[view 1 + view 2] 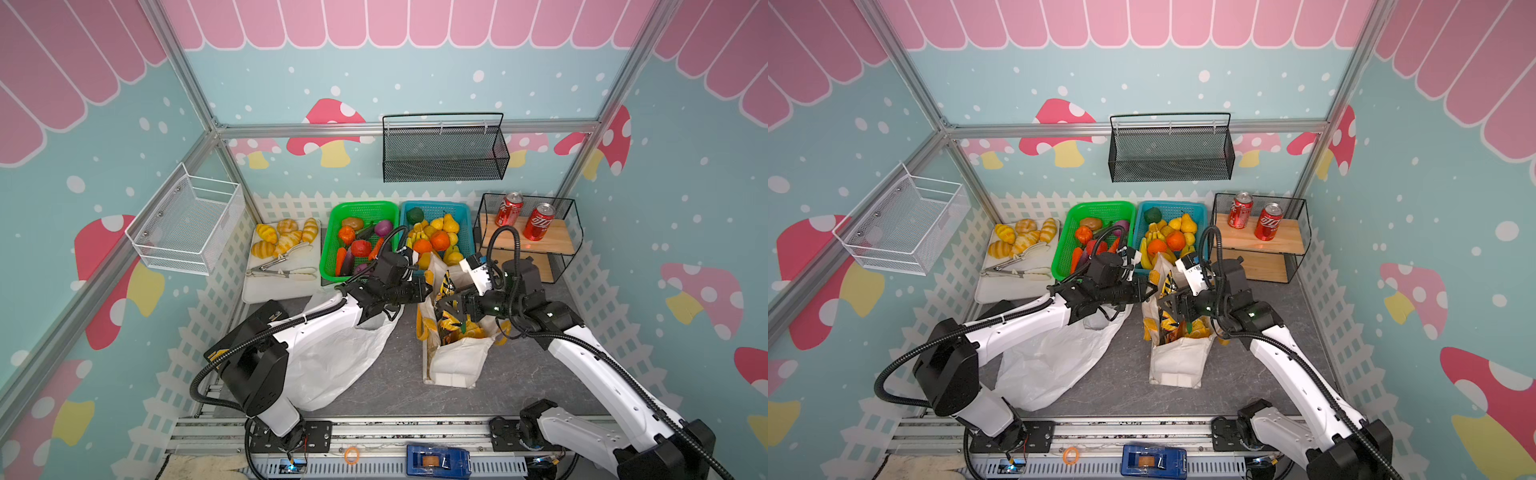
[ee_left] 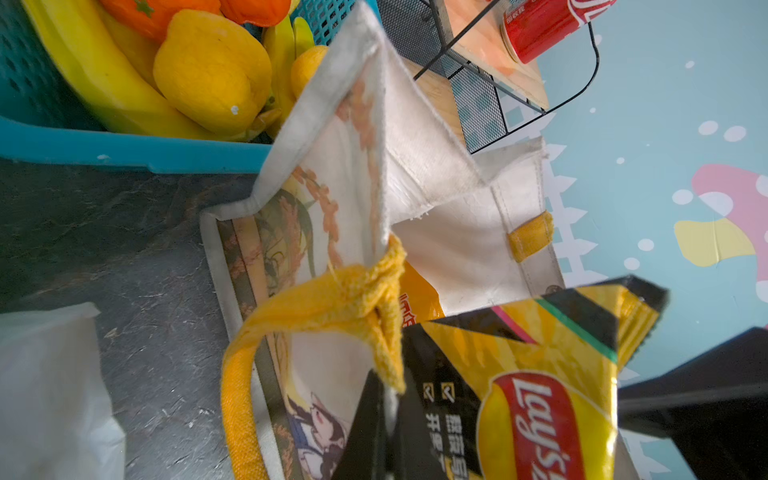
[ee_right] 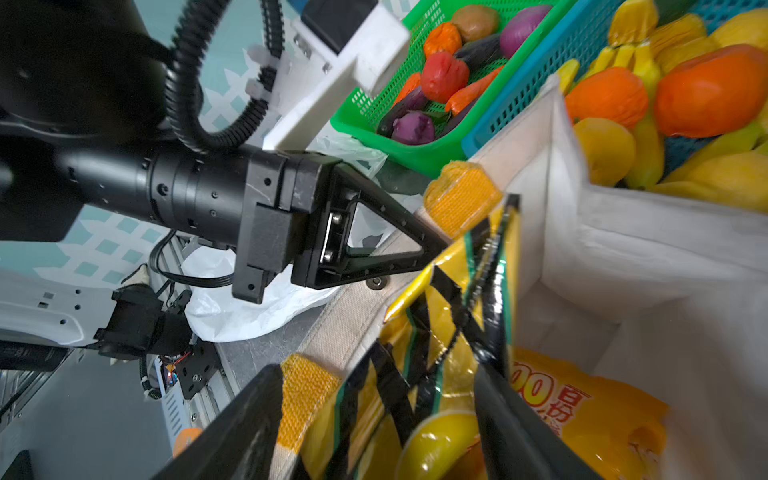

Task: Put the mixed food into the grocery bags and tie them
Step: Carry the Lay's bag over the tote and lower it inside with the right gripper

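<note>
Right gripper (image 3: 374, 365) fills the near edge of its wrist view, jaws spread wide to either side of a crinkly yellow-and-black snack packet (image 3: 453, 266). The packet stands on end in the mouth of the cream cloth tote with yellow handles (image 3: 644, 257); whether the jaws press it or have let it go I cannot tell. Left gripper (image 3: 434, 248) is clenched on the tote's rim beside a yellow handle patch, holding the mouth open. Deeper in the tote lies an orange-yellow foil packet (image 3: 582, 411). By my judgement, packing is under way but far from finished. Round orange toy fruits (image 1: 439, 240) and knobbly yellow pear-like ones (image 1: 451, 224) still sit in the blue plastic basket (image 1: 440, 203) behind the tote. The thin white plastic bag (image 1: 332, 361) lies limp on the grey tabletop (image 1: 395, 374) under the left arm, apparently empty, and neither bag is tied.
</note>
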`<state>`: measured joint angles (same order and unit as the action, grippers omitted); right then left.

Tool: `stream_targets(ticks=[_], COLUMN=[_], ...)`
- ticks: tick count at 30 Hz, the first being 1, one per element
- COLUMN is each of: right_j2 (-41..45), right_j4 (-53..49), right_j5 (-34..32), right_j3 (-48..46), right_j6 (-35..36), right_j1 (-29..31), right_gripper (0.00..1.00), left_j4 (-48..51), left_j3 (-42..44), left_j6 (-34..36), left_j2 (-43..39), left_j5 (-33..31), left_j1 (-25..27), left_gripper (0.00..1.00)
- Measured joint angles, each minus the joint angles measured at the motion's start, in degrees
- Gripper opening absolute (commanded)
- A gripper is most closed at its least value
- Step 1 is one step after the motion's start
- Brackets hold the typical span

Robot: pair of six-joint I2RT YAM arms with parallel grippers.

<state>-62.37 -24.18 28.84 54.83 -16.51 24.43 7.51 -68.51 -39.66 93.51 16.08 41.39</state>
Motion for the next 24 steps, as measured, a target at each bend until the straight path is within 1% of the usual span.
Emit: stream_targets(ticks=[2, 4, 6, 7, 10, 13, 16, 19, 21, 23, 24], right_j2=[-1.4, -1.7, -1.7, -1.8, -2.6, -4.4, -6.3, -8.5, -9.5, -9.6, -9.5], right_j4=[0.3, 0.3, 0.4, 0.4, 0.4, 1.3, 4.2, 6.7, 7.3, 7.3, 7.1], right_j5=[-2.3, -6.3, -9.6, -11.3, -15.4, -16.6, -14.9, -13.5, -13.5, -14.3, -15.0], right_j3=[-0.6, -2.2, -3.9, -4.8, -6.8, -7.6, -8.2, -8.9, -8.9, -8.9, -8.9], right_j6=[0.4, 0.1, 0.2, -0.1, -0.6, -1.5, -2.5, -3.1, -3.1, -3.0, -2.8], right_j1=[0.8, 0.8, 0.7, 0.7, 0.7, 0.7, 0.7, 0.7, 0.8, 0.8, 0.8], right_gripper=[0.6, 0.5, 0.45, 0.43, 0.32, 0.25, 0.24, 0.24, 0.27, 0.32, 0.36], left_j4=[0.2, 0.4, 0.2, -0.7, -5.7, -9.6, -12.2, -13.5, -13.9, -14.3, -14.7], left_j3=[0.0, 0.0, 0.1, 0.4, 2.4, 3.5, 4.2, 4.9, 5.3, 5.6, 5.8], left_j6=[0.0, 0.0, -1.0, -2.2, -7.2, -11.8, -14.6, -16.1, -16.5, -16.8, -16.8], left_j2=[-0.1, -0.4, -0.9, -1.2, -2.2, -2.2, -2.2, -2.2, -2.2, -2.2, -2.2], left_j5=[0.0, 0.1, 1.1, 2.4, 6.6, 10.2, 11.9, 12.3, 12.4, 12.5, 12.6], left_j1=[0.0, 0.0, -0.1, -0.2, -0.4, -0.2, 0.0, -0.2, -0.5, -1.1, -1.4], left_gripper=[0.0, 0.0, 0.0, 0.0, 0.0, 0.0, 0.0, 0.0, 0.0, 0.0, 0.0])
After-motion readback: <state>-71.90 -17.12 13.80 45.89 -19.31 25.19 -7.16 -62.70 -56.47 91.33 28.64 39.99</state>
